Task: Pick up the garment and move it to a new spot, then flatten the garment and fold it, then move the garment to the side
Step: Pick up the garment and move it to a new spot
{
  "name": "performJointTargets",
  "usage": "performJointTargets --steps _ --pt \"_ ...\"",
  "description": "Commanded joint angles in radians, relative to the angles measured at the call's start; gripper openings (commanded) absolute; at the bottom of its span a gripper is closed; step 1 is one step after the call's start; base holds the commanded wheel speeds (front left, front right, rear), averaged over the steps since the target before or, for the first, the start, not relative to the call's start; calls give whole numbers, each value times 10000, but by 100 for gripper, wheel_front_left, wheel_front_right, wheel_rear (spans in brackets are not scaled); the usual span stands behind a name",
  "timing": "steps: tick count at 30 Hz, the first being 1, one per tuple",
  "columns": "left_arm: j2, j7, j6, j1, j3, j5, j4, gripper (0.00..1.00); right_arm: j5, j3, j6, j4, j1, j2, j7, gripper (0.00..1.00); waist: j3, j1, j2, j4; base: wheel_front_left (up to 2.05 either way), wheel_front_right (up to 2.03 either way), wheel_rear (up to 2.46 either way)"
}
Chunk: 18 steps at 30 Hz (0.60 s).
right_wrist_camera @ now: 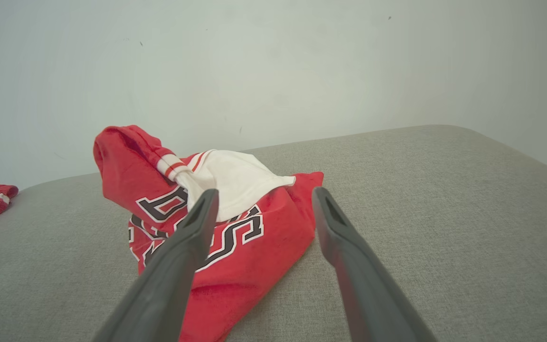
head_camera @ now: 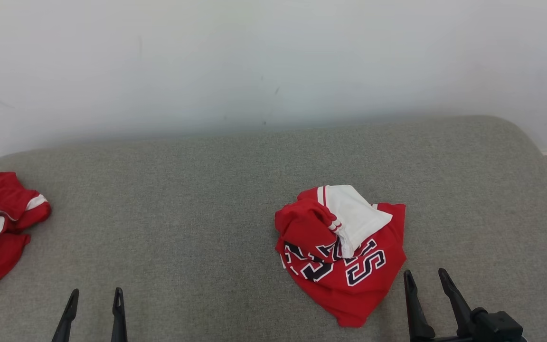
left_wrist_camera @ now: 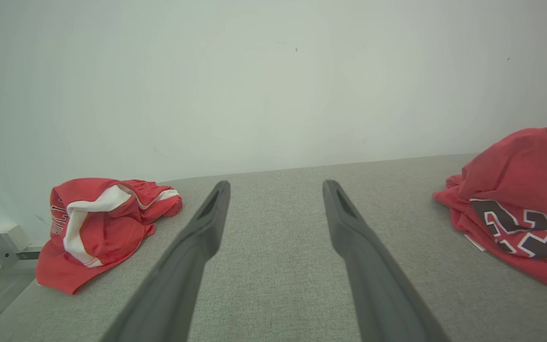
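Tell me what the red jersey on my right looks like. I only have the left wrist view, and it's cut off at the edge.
Observer: The jersey is a crumpled heap, with a white panel folded over its top.
Operator: Where is the right gripper?
Observer: The right gripper is open, close beside the heap's near right edge. I cannot tell if it touches the cloth.
Operator: Is there room beyond the jersey?
Observer: Yes, the bare grey surface runs to the right of it, as far as a rounded corner.
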State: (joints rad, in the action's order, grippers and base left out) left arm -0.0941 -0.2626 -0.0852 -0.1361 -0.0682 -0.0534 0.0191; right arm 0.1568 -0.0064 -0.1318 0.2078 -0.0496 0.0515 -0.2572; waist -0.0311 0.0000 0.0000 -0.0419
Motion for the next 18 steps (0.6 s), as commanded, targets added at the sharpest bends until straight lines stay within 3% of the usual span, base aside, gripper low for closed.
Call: performJointTargets --steps 1,18 --pt "23 -33 -22 14 -56 47 18 100 -102 23 22 1 -4 -24 -55 100 -1 0 0 1 0 0 0" --pt "96 -33 -121 76 -186 98 64 100 -104 25 22 9 36 3 8 100 6 0 0 -1 0 0 0"
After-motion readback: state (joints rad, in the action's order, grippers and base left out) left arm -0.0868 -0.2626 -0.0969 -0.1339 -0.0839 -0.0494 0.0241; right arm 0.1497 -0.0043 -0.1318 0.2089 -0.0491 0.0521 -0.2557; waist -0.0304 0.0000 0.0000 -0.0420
